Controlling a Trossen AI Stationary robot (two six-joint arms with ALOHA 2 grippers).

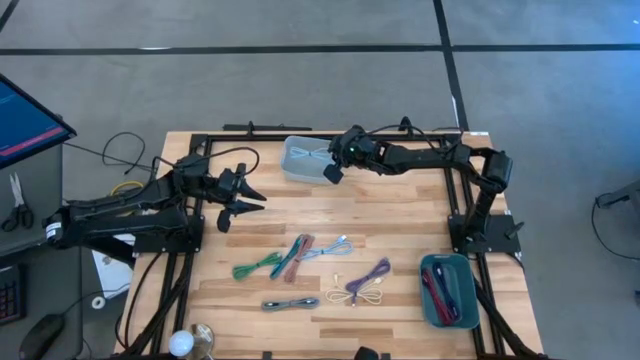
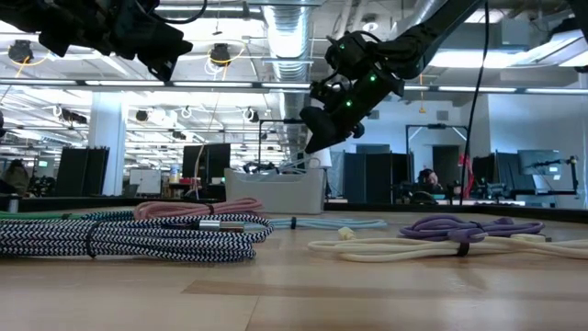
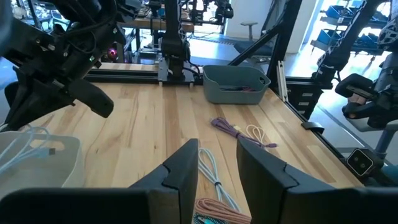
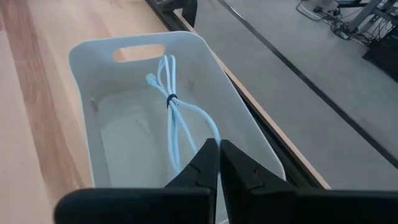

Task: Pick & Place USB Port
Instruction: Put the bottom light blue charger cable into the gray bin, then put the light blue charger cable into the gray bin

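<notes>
Desk: wooden slats, black frame along the edges, carrying two bins and loose cable bundles.
Left arm: entering from 9 o'clock, reaching toward the centre, raised off the desk.
Right arm: folded from 3 o'clock up toward 12 o'clock, ending beside the light bin.
Light bin: at 12 o'clock near the far edge, holding one pale blue cable coiled and tied at its middle.
Dark teal bin: at 4 o'clock, holding red cables.
Right gripper: hanging just above the light bin's near rim, fingers pressed together, holding the pale blue cable.
Left gripper: hovering at 9 o'clock above bare wood, fingers partly apart with a clear gap, nothing between them.
Green cable: at 7 o'clock, lying flat.
Pink-and-teal bundle: just right of the green cable, near centre.
Light blue cable: at the centre, touching the pink-and-teal bundle's end.
Purple cable: at 5 o'clock, lying across the cream cable.
Cream cable: at 5 o'clock, under and beside the purple cable.
Black-and-white braided cable: at 6 o'clock, nearest the front edge, apart from the others.
</notes>
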